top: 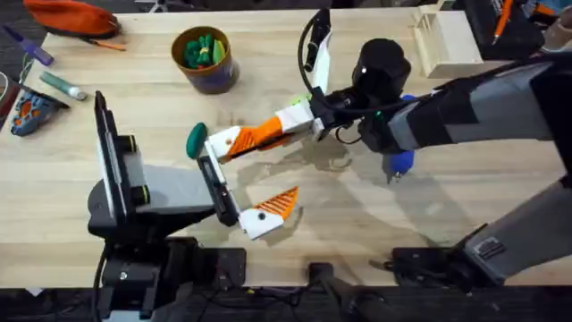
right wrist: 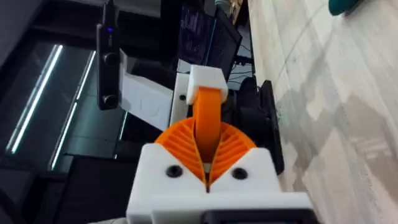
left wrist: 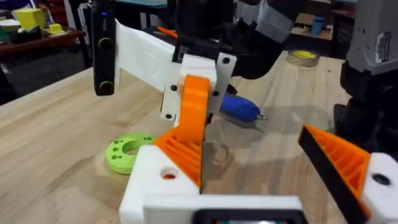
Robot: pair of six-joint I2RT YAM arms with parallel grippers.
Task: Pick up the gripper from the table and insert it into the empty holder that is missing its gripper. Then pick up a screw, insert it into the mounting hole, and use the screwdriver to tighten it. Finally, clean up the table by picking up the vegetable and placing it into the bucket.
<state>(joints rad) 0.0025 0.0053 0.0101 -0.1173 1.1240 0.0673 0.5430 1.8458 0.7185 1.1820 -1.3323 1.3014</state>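
Note:
The orange gripper (top: 259, 134) lies between the pads of my right gripper (top: 271, 131), which is shut on it. Its far end sits at the white holder (top: 217, 145) on my left arm's far finger. The right wrist view has the orange piece (right wrist: 208, 121) running up to that white mount (right wrist: 205, 78). My left gripper (top: 281, 163) stands wide open, its other finger (top: 268, 213) carrying an orange pad. The dark green vegetable (top: 197, 140) lies just beside the holder. The blue screwdriver (top: 399, 161) rests under my right arm. The bucket (top: 214, 82) stands at the back. The screw is out of view.
A bright green disc with holes (left wrist: 127, 152) lies on the table by the left fingers. A wooden box (top: 442, 40) stands at the back right. An orange pouch (top: 71, 18) and small tools (top: 45, 85) lie at the far left.

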